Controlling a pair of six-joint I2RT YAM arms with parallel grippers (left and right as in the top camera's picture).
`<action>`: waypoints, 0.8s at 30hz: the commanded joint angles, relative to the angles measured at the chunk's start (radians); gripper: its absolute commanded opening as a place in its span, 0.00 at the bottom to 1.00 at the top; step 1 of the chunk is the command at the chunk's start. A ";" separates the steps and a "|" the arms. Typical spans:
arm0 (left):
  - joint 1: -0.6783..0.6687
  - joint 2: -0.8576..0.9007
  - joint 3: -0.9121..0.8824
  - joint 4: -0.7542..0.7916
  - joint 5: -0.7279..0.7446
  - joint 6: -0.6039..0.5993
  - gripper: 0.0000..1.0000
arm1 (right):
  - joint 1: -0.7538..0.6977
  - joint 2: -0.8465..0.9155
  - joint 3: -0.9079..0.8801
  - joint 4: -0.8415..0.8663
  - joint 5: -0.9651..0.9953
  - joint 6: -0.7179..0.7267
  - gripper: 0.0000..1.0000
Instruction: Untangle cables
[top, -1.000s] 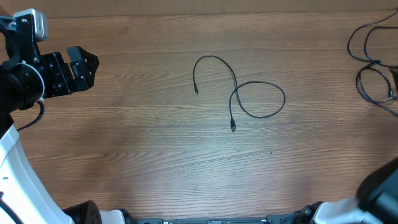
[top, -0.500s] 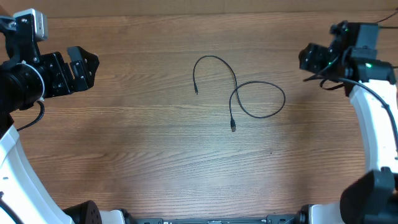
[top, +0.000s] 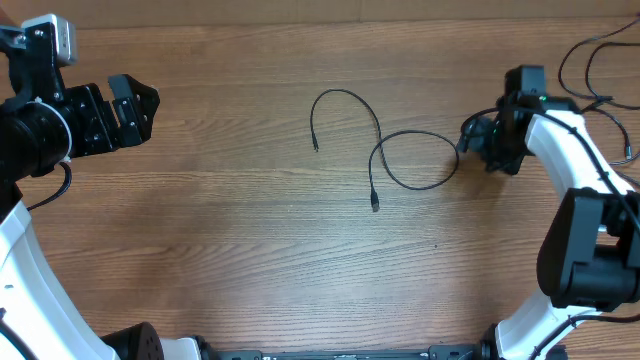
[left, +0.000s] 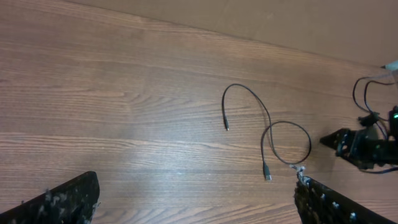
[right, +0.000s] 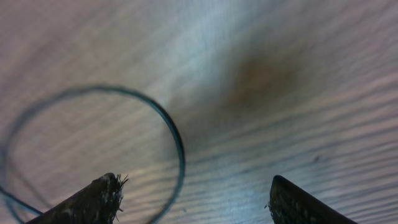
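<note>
Overhead view showed a brown wood-grain worktop (top: 250, 260) with one thin black cable (top: 345, 92) lying loose at the centre of the frame. The cable arched up from a small end at centre left, dipped, then curled into a round loop toward the right. Its plug end pointed down, just below the centre. The left hand (top: 140, 112) hovered at the far left edge, well apart from the cable, its fingers spread. The right hand (top: 474, 137) sat at centre right, just beside the loop's right edge; whether it touched the loop could not be told. More thin black cords (top: 562, 70) lay tangled at the upper right edge, behind the white right arm (top: 565, 150).

Left wrist view looked across the worktop. Two dark fingers (left: 68, 199) stood far apart in the lower corners, gripping nothing. The cable lay right of centre, and the right hand appeared small and dark beside the loop, at the right edge. The tangled cords showed above it.

Right wrist view was close and blurred. Its two fingertips (right: 99, 200) rose from the bottom edge, spread wide. An arc of the cable's loop curved through the left half of the frame, just beside the left fingertip.
</note>
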 joint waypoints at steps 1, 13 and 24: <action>-0.008 -0.013 -0.001 -0.002 0.012 -0.013 1.00 | 0.006 -0.004 -0.054 0.021 -0.029 0.016 0.76; -0.008 -0.011 -0.002 -0.002 0.007 -0.005 1.00 | 0.024 -0.004 -0.253 0.192 -0.064 0.019 0.75; -0.008 -0.011 -0.046 -0.002 0.007 -0.001 0.99 | 0.117 0.041 -0.256 0.202 0.012 0.121 0.63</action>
